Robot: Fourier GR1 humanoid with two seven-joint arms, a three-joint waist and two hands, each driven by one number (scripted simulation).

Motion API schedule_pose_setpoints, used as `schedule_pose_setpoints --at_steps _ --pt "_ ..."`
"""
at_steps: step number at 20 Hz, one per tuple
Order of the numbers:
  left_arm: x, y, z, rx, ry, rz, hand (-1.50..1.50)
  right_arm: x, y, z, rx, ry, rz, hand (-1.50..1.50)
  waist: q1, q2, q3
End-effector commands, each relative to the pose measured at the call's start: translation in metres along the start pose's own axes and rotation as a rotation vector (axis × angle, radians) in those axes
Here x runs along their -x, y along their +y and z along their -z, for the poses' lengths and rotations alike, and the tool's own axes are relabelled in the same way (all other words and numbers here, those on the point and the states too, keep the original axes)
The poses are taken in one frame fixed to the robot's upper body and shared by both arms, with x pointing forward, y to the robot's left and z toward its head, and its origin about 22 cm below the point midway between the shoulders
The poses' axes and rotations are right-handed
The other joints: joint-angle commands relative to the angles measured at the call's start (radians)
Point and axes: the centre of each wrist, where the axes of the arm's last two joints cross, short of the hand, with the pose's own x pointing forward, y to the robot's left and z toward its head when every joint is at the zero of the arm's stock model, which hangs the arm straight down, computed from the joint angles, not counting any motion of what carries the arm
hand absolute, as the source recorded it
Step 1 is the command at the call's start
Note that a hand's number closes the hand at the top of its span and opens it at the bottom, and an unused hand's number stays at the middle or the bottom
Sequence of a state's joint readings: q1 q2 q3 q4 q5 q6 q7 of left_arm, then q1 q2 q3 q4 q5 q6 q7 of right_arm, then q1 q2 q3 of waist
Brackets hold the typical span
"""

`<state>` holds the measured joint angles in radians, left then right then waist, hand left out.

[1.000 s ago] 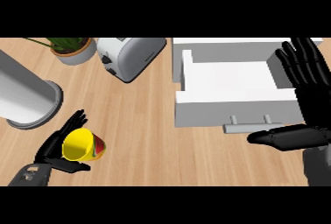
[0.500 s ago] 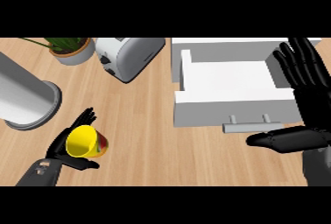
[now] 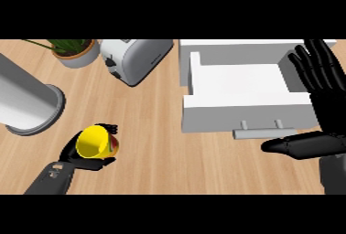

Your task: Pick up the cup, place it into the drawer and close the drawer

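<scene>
Head view, steeply down onto the light wooden bench [image 3: 162, 151].

Lower left of the frame: small yellow cup with a red patch on its side [image 3: 94, 141], upright, its open mouth seen from above, enclosed by the black left robot hand [image 3: 84, 160]. Fingers curled round the far wall, palm and thumb beneath and toward the lower edge; cup therefore inside the grasp, not beside it, and being grasped at the body so that the mouth is free. Whether lifted clear of the bench or touching it: not discernible.

Upper right: white open drawer [image 3: 240, 119], pulled out from its white cabinet toward the lower edge, interior bare, grey bar handle [image 3: 260, 132] on its front. Open so as to receive the cup; well apart from the cup, across a stretch of bench to the right.

Right edge: black right robot hand [image 3: 317, 87], fingers straight and spread, holding nothing, thumb stretched out leftward just below the handle. Judged to be parked beside the drawer front, ready for the closing push.

Unrelated items: silver two-slot toaster [image 3: 135, 57] at upper centre, potted green plant [image 3: 74, 50] at upper left, large grey cylinder [image 3: 27, 107] at the left edge.

Step in hand, as judged: closing the left hand round the cup to grasp it.
</scene>
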<state>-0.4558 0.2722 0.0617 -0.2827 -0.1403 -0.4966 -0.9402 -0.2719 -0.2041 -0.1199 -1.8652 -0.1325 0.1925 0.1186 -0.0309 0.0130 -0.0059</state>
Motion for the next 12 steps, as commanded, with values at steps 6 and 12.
schedule_pose_setpoints --at_steps 6,12 --pt "-0.005 0.000 0.002 -0.071 -0.384 0.113 1.50 -0.007 -0.007 0.003 0.013 -0.004 -0.013 -1.50 0.010 -0.004 0.001" --pt "0.003 -0.024 0.021 -0.563 -0.426 0.115 1.50 0.004 -0.003 -0.005 0.015 0.016 -0.005 -1.50 0.019 -0.005 0.003"
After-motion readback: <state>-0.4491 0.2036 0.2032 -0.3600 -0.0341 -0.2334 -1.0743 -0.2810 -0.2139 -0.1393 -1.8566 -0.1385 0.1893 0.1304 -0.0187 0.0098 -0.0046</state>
